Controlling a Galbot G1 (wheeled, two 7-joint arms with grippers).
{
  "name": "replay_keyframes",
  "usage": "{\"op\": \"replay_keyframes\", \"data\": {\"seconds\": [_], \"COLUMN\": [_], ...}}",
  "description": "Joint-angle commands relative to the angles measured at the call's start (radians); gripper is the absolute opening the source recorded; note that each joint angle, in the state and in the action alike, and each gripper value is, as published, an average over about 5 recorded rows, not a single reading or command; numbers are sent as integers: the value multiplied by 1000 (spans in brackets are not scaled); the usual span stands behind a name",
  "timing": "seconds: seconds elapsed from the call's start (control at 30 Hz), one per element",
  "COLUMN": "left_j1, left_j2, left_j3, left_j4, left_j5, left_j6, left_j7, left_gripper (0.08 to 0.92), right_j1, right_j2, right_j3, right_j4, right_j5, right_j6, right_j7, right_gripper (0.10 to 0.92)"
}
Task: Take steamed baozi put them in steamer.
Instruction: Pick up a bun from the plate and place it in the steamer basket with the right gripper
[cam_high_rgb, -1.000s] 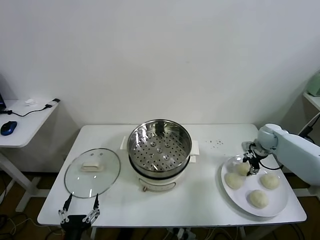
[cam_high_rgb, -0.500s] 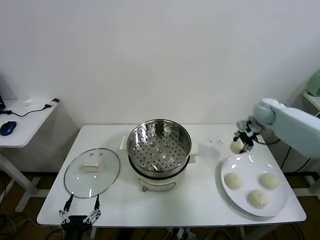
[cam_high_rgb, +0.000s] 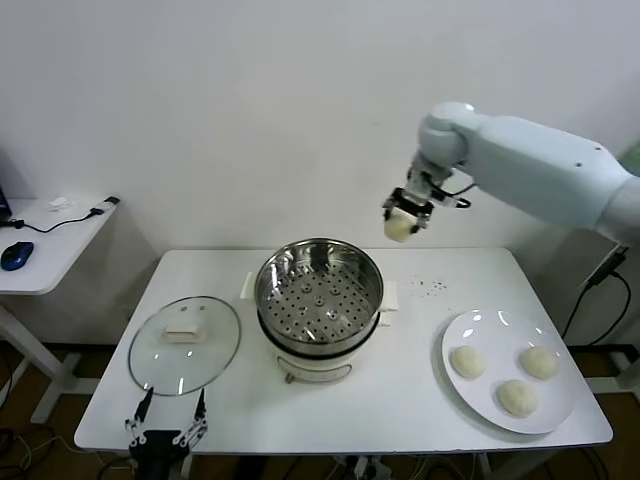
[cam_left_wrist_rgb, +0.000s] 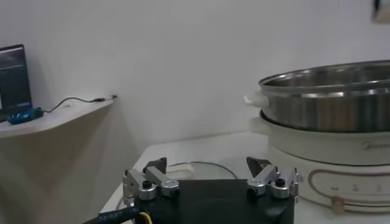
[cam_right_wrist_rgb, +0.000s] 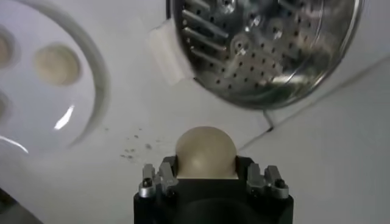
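Moved: right gripper (cam_high_rgb: 408, 216) carried one baozi (cam_high_rgb: 398, 228) from plate (cam_high_rgb: 560, 405) up beside steamer (cam_high_rgb: 320, 300)
Right fingers: clamped on baozi
Left gripper (cam_high_rgb: 165, 432): parked, spread wide

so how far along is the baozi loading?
Nothing is in the steamer yet; its perforated tray is bare, and the glass lid lies off beside it. The right gripper holds one baozi aloft near the pot's rim. Three baozi wait on the plate. The left gripper is parked open.
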Motion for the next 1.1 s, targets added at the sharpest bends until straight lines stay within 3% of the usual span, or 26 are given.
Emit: {"op": "replay_keyframes", "data": {"seconds": [0.03,0.57,0.93,1.1], "left_j1": [-13,-3,10,13], "left_j2": [11,22,23,21], "left_j3": [8,6,9,9], "left_j4": [-8,-6,-7,-7], "left_j5": [21,29,30,33], "left_j6": [23,29,27,25], "left_j7": [3,2,0,-1], "left_gripper": [823,823,823,823], "right_j1": [-70,-272,-316,-321], "right_j2": [173,283,288,287], "right_j3": [68,79,105,116], "right_j4": [-19,-279,-334,-328], "right_j5": [-235,-296,-323,-313], "right_j6": [161,171,168,167], "right_j7": [47,60,58,59], "right_gripper": [619,619,625,729]}}
